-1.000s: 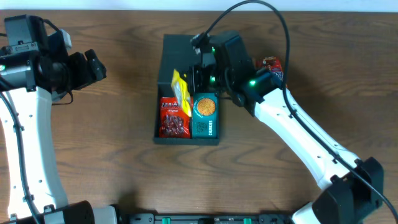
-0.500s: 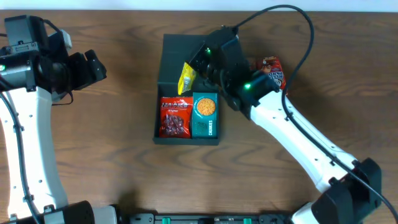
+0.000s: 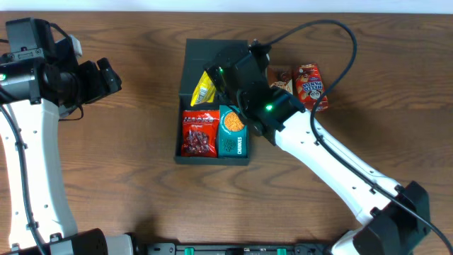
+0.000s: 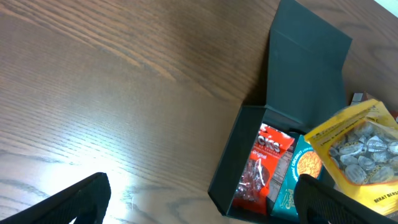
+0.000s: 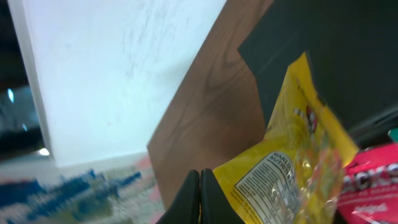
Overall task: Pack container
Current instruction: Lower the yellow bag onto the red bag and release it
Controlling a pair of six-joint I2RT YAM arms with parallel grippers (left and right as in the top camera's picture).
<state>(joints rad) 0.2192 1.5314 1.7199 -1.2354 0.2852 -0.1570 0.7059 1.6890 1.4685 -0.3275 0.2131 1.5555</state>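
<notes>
The container (image 3: 178, 145) is a dark box with its flap lid (image 3: 196, 62) lying open behind it. A red packet (image 3: 199, 132) and a teal packet (image 3: 233, 131) lie side by side inside. My right gripper (image 3: 215, 83) is shut on the edge of a yellow packet (image 3: 204, 88) and holds it tilted above the box's back edge and lid. In the right wrist view the shut fingers (image 5: 199, 194) pinch the yellow packet (image 5: 292, 162). My left gripper (image 3: 107, 76) is open and empty, far left of the box; the left wrist view shows its fingers (image 4: 199, 205) spread wide.
Two more snack packets lie on the table right of the lid: a red and blue one (image 3: 311, 86) and a brown one (image 3: 280, 76). The box (image 4: 225, 168) and its lid (image 4: 308, 81) also show in the left wrist view. The table's far edge runs just behind the lid.
My right gripper has turned and moved back with the yellow packet, lifting it from the box interior to above the lid. The two packets to the right became uncovered. The left arm has not moved.
</notes>
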